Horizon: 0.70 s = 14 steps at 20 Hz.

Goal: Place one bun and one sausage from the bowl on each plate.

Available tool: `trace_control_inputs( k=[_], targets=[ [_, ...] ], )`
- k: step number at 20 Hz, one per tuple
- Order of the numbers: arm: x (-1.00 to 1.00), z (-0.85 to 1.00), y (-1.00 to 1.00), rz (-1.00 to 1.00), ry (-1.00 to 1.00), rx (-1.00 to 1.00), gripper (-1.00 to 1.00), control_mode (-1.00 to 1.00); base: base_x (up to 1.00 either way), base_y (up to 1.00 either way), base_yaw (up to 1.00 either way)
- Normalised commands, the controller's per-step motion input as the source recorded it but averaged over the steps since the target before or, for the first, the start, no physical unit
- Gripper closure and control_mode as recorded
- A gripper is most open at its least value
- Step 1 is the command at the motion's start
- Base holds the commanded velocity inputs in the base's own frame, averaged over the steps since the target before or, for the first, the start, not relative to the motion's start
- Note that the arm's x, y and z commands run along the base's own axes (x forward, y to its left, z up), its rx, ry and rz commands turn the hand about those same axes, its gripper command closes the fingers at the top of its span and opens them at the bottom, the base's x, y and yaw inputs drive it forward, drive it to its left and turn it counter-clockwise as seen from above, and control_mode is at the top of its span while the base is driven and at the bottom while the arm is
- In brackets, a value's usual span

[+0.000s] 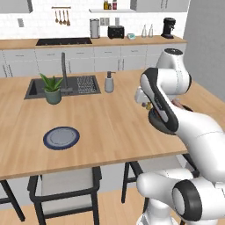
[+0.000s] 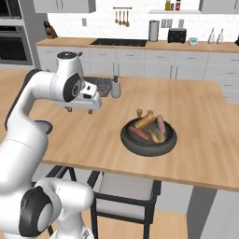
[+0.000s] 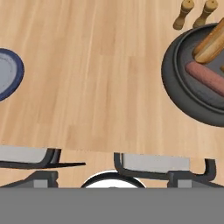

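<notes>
We're parked at the tabletop (image 2: pixel 196 116) edge with the hand (image 2: pixel 80 108) hanging high over bare wood, camera looking straight down, probably so both targets can be surveyed from one pose. The hand is open: the fingertips are spread wide apart, and nothing appears to be carried. The bowl (image 2: pixel 148 140) sits off to one side of the hand, near the front edge within easy reach, with buns (image 2: pixel 145 122) and sausages (image 2: pixel 161 124) still piled in it. The blue-rimmed plate (image 1: pixel 61 137) lies well apart on the opposite side, empty. Two small wooden shakers (image 3: pixel 194 13) stand just beyond the bowl's rim. Judgement: no transfers done yet; next is a descent into the bowl.
</notes>
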Motion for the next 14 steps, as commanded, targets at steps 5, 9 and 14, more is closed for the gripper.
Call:
trace_control_inputs(
  k=[5, 9, 14],
  targets=[
    [0.20, 0.00, -0.27, -0.01, 0.01, 0.00, -1.00, -1.00, 0.20, 0.00, -0.01],
    [0.00, -0.07, -1.00, -0.11, 0.00, 0.00, -1.00, -1.00, 0.00, 0.00, 0.00],
    [0.16, -0.35, -1.00, -0.05, 0.02, -0.01, -1.00, -1.00, 0.00, 0.00, 0.00]
  ],
)
